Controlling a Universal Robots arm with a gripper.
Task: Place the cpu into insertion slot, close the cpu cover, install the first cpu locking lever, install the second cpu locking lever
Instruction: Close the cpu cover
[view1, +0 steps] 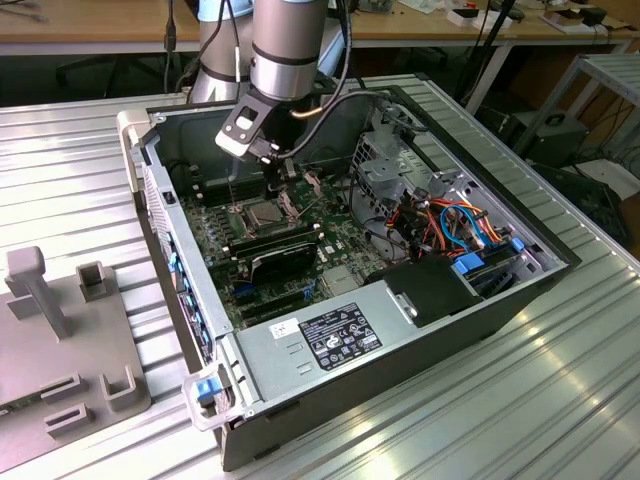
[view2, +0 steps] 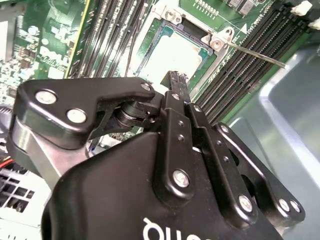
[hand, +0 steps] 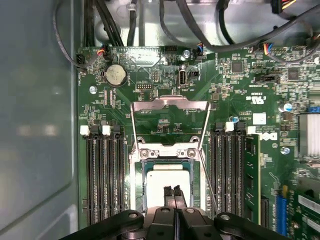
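The cpu (hand: 167, 181) (view2: 176, 56), a flat square chip with a pale silver top, lies in the insertion slot (hand: 142, 187) on the green board. In the exterior view the slot (view1: 258, 212) sits deep in the open computer case. The cpu cover (hand: 170, 104), a thin silver frame, is swung open away from the slot, with board showing through its window. One locking lever (hand: 209, 180) (view2: 257, 54), a thin metal rod, stands raised beside the slot. My gripper (hand: 174, 191) (view2: 176, 79) (view1: 275, 175) hovers just over the cpu, shut with nothing held.
Long black memory slots (hand: 102, 175) (hand: 227, 175) flank the slot on both sides. A coin battery (hand: 115, 75) and cables (hand: 200, 30) lie beyond the cover. The case wall (view1: 175, 250), a drive cage (view1: 385, 165) and the power supply (view1: 330, 335) surround the board. A grey fixture (view1: 60, 330) stands outside.
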